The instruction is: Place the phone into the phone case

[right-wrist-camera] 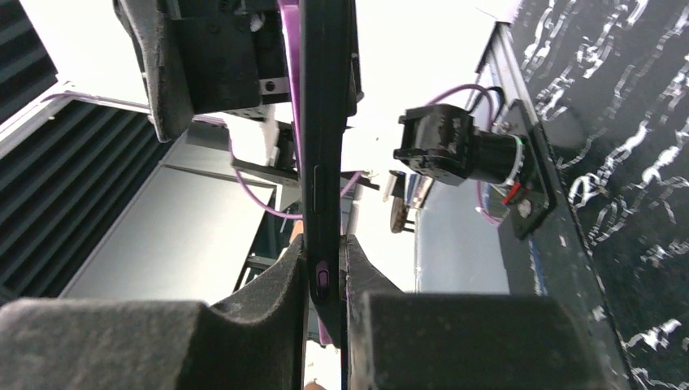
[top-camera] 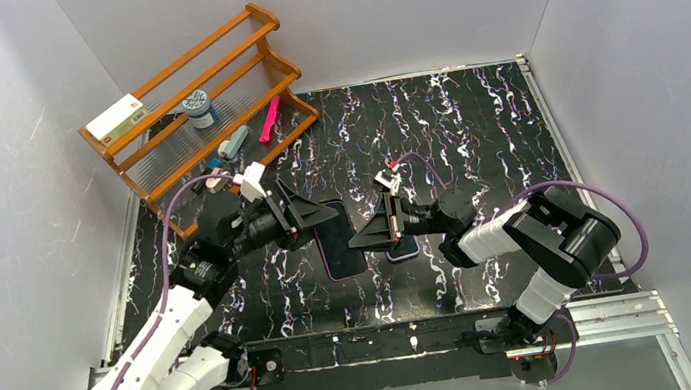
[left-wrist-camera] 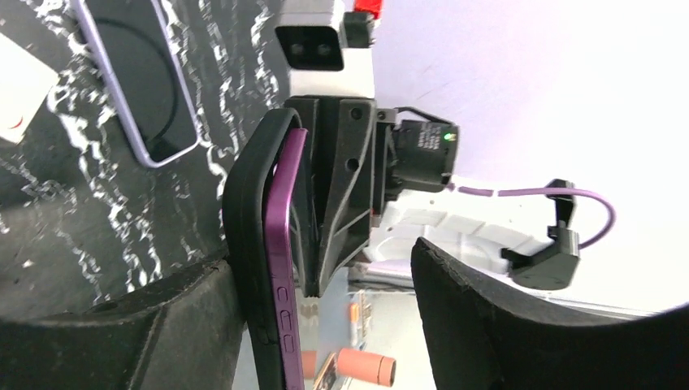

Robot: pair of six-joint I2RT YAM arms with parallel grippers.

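A purple phone sits edge-on in a black phone case. The case's top corner wraps over the phone, and lower down the purple edge stands proud of the case. In the top view the pair is held above the table between both grippers. My right gripper is shut on one end of the cased phone; it also shows in the top view. My left gripper is open. The case leans against its left finger, and the other finger stands well apart. In the top view the left gripper is at the phone's far-left end.
A lavender-rimmed flat dark item, a phone or a case, lies on the black marbled table under my right gripper. A wooden rack with a white box, a jar and a pink item stands at the back left.
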